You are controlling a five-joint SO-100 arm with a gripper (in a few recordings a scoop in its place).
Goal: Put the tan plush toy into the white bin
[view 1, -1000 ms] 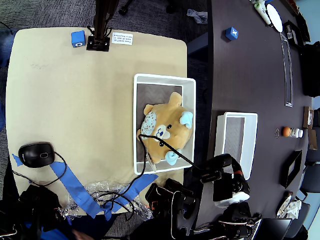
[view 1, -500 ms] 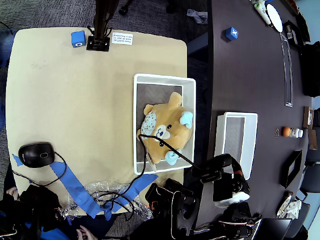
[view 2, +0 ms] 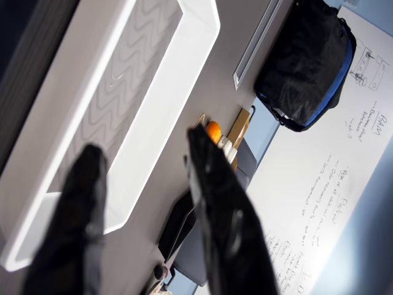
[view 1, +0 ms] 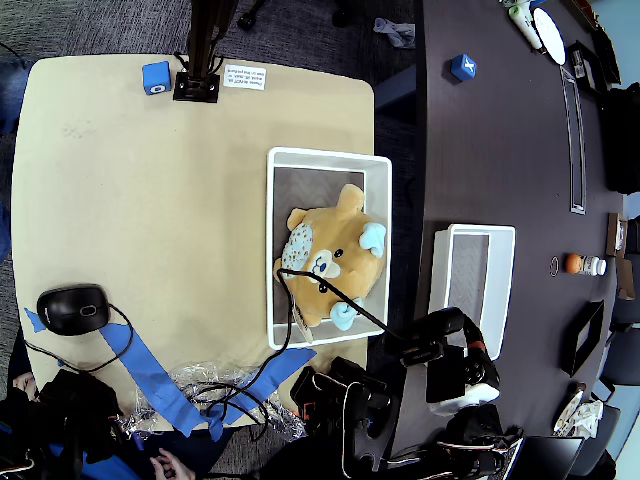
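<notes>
The tan plush toy [view 1: 330,255] lies face up inside the white bin [view 1: 328,157], which stands at the right edge of the beige table in the overhead view. A thin black cable crosses the toy's lower half. My gripper [view 1: 442,325] is folded back at the bottom right, off the bin's lower right corner and apart from the toy. In the wrist view the gripper [view 2: 144,147] is open. Its two black fingers [view 2: 218,203] hold nothing and point at the smaller white bin [view 2: 178,92] on the dark table.
The smaller white bin [view 1: 472,270] sits on the dark table right of the beige one. A black mouse [view 1: 70,308], blue tape strips [view 1: 150,375] and tangled cables lie at the bottom left. A blue cube [view 1: 155,76] and a stand base [view 1: 196,87] are at the top.
The toy, the bins and my arm have not moved. A person's hand has come into view at the bottom left edge.
</notes>
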